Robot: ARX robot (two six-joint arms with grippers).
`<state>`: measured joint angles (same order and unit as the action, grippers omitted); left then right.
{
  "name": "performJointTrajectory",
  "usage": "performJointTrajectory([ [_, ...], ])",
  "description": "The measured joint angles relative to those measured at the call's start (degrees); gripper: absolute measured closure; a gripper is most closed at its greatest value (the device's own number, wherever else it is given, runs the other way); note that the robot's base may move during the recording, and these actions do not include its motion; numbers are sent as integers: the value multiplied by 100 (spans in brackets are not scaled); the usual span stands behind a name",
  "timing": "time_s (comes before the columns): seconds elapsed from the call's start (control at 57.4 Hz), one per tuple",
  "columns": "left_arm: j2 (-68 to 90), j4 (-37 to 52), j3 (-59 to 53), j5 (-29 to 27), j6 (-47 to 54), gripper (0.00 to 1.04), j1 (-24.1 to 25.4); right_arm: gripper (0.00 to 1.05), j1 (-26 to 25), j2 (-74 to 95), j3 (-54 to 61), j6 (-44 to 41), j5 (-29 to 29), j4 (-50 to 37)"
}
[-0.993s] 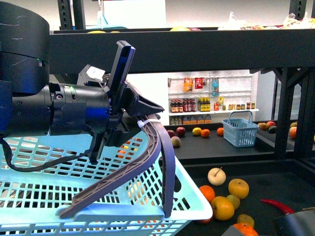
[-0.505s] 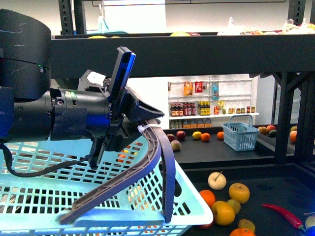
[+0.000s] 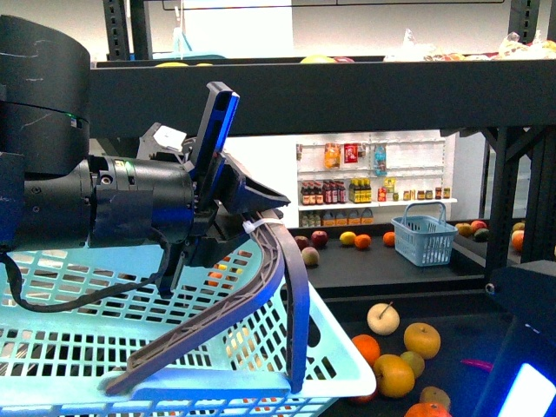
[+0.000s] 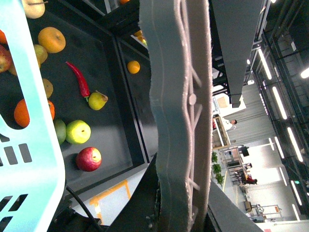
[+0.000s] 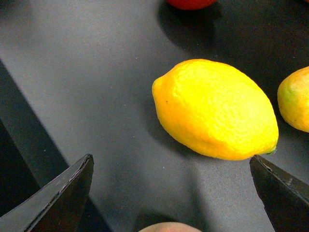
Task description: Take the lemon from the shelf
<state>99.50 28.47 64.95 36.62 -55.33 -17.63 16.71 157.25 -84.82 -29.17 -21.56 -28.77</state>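
The lemon (image 5: 215, 108) lies on the dark shelf (image 5: 67, 63). It is not picked yet. My right gripper (image 5: 171, 159) is wide open, close to the lemon but not touching it. I have yet to close on it and lift. My left gripper (image 3: 228, 207) holds the basket handle (image 3: 282, 287).

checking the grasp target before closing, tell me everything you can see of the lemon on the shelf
The lemon is bright yellow, oval, with finely pebbled skin and a greenish tip at one end; it looks whole. It lies on its side on the dark matte shelf, casting a soft shadow. The open right pincer frames it, fingertips spread to either side, not clamped on it. A yellowish fruit sits close by but apart.
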Motion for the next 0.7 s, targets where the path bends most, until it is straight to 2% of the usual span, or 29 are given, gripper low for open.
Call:
performJointTrajectory([
  [0.296,0,0,0,0,-2,94,0,7,7,538,-826,-114,157,11],
  [0.697,0,0,0,0,0,94,0,7,9,881,-1224,-459,245,79],
])
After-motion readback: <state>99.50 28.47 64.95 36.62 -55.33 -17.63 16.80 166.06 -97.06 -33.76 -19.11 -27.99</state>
